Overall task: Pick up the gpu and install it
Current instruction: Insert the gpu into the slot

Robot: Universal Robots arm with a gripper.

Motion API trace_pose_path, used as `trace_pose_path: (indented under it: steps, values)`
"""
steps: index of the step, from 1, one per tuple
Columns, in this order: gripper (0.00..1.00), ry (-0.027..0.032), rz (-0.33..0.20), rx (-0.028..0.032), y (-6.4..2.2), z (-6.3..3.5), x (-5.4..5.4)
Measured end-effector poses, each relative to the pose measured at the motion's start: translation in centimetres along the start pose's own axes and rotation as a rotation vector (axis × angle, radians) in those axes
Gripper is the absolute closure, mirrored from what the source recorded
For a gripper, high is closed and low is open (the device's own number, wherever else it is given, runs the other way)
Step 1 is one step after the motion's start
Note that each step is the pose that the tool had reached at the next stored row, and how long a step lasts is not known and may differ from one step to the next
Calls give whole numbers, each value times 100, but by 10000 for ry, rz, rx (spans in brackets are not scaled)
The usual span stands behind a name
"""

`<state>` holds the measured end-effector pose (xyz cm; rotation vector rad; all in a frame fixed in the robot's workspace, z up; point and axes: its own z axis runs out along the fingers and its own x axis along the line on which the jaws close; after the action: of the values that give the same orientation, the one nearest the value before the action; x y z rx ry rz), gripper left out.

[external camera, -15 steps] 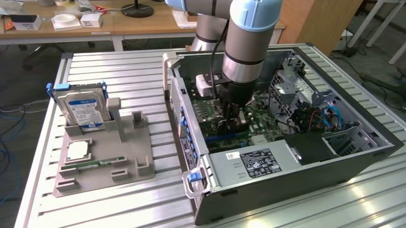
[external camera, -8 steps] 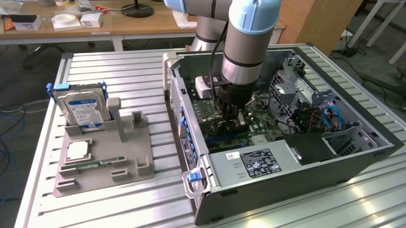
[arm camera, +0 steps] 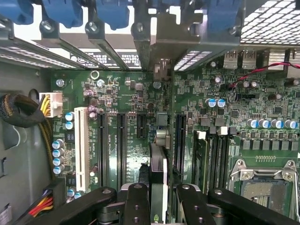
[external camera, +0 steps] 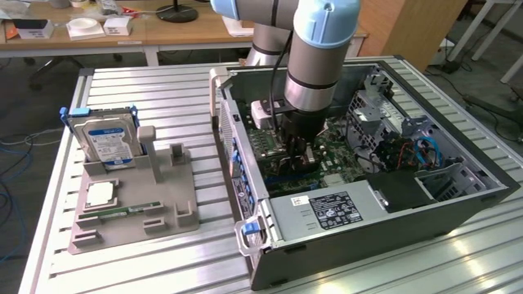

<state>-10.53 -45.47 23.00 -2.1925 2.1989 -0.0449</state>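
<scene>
**GPU held edge-on above the motherboard**

My end effector (arm camera: pixel 157 199) is clenched on the gpu (arm camera: pixel 158 178), a thin dark circuit card seen edge-on between my black fingers (arm camera: pixel 137 201); I hold it inside the open black computer case (external camera: pixel 457 205), just above the green motherboard (arm camera: pixel 262 103), beside its long black expansion slots (arm camera: pixel 121 145); the case stands on the ribbed metal tabletop (external camera: pixel 155 92).
</scene>
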Motion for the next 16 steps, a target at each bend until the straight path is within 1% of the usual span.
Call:
trace_pose_path:
  steps: [3,5,14,16]
  values:
    - [73,0,0,-1,0,1,0]
    - [73,-1,-2,5,4,26,0]
    - [73,3,-1,4,7,28,0]
    - [73,17,-1,15,17,45,1]
